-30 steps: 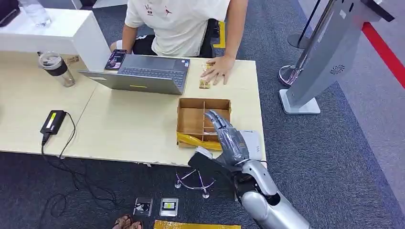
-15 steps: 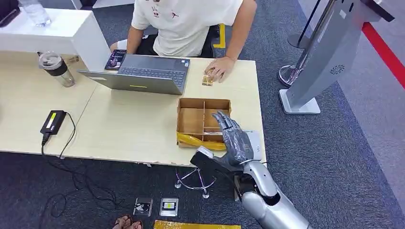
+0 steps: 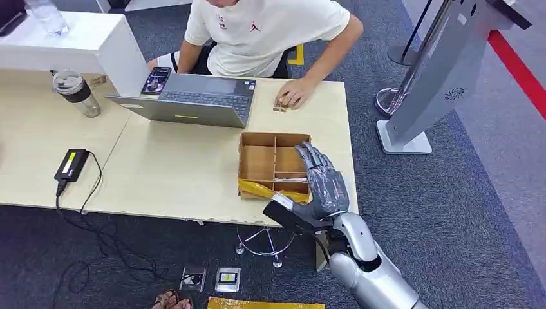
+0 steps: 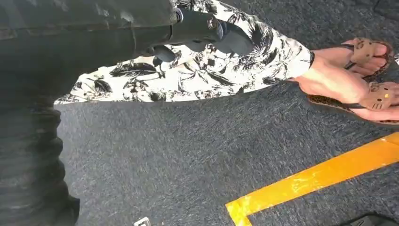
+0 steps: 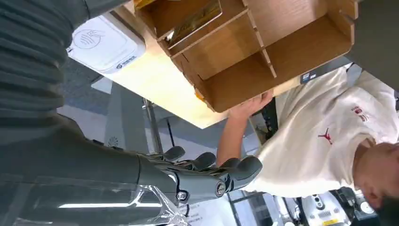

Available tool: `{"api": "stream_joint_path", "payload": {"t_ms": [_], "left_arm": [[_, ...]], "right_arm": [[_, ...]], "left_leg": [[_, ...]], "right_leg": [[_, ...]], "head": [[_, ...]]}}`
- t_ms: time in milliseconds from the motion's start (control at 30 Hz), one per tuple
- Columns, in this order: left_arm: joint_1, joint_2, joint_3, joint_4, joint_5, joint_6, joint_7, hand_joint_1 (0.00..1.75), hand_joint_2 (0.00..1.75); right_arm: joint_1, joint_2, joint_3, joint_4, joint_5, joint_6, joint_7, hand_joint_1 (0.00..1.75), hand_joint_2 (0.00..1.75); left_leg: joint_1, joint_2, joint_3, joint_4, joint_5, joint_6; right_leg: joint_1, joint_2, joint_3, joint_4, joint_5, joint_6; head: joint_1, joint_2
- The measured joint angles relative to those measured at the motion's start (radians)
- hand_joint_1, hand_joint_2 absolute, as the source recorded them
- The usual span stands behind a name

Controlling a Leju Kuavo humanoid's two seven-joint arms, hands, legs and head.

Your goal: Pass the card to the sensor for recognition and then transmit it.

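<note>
Office corner, dark grey carpet [image 3: 451, 212] under pale wooden tables [image 3: 167, 174].

White counter [image 3: 77, 38] at upper left; grey kiosk stand [image 3: 444, 71] leaning at upper right, beside a red floor stripe [image 3: 515, 64]; chrome post base [image 3: 388, 101] near it; yellow tape [image 3: 264, 303] along the bottom edge; black cable [image 3: 96, 238] trailing over carpet at lower left; even, bright lighting.

Red jumping-figure logo on the chest of the person's white T-shirt [image 3: 270, 32], with a small red mark on the other side, too small to read. Contactless wave symbol on the white card reader [image 5: 101, 44], with a line of print under it too small to read.
</note>
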Motion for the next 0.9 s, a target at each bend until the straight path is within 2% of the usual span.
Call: {"api": "stream_joint_path", "payload": {"t_ms": [233, 600, 733, 767, 833, 900], "left_arm": [[-0.001, 0.003, -0.009, 0.000, -0.007, 0.002, -0.012, 0.00, 1.75], [-0.001, 0.003, -0.009, 0.000, -0.007, 0.002, -0.013, 0.00, 1.75], [-0.005, 0.008, -0.017, 0.001, -0.018, 0.002, -0.026, 0.00, 1.75], [-0.004, 0.011, -0.018, 0.002, -0.019, 0.002, -0.031, 0.00, 1.75], [-0.005, 0.013, -0.026, 0.002, -0.017, 0.005, -0.032, 0.00, 1.75], [-0.005, 0.013, -0.033, 0.002, -0.016, 0.006, -0.032, 0.00, 1.75]], "right_arm": [[-0.020, 0.016, -0.003, 0.035, 0.017, 0.036, -0.007, 0.00, 1.75], [-0.022, 0.016, -0.003, 0.038, 0.019, 0.040, -0.007, 0.00, 1.75], [-0.047, 0.034, -0.002, 0.076, 0.035, 0.077, -0.007, 0.00, 1.75], [-0.054, 0.040, -0.002, 0.096, 0.040, 0.089, -0.005, 0.05, 1.75], [-0.077, 0.051, -0.003, 0.174, 0.050, 0.064, 0.007, 0.12, 1.75], [-0.086, 0.052, -0.006, 0.197, 0.051, 0.053, 0.010, 0.16, 1.75]], "left_leg": [[0.000, 0.000, 0.000, 0.000, 0.000, 0.000], [0.000, 0.000, 0.000, 0.000, 0.000, 0.000], [0.000, 0.000, 0.000, 0.000, 0.000, 0.000], [0.000, 0.000, 0.000, 0.000, 0.000, 0.000], [0.000, 0.000, 0.000, 0.000, 0.000, 0.000], [0.000, 0.000, 0.000, 0.000, 0.000, 0.000]], "right_leg": [[0.000, 0.000, 0.000, 0.000, 0.000, 0.000], [0.000, 0.000, 0.000, 0.000, 0.000, 0.000], [0.000, 0.000, 0.000, 0.000, 0.000, 0.000], [0.000, 0.000, 0.000, 0.000, 0.000, 0.000], [0.000, 0.000, 0.000, 0.000, 0.000, 0.000], [0.000, 0.000, 0.000, 0.000, 0.000, 0.000]], "head": [[0.000, 0.000], [0.000, 0.000], [0.000, 0.000], [0.000, 0.000], [0.000, 0.000], [0.000, 0.000]]}}
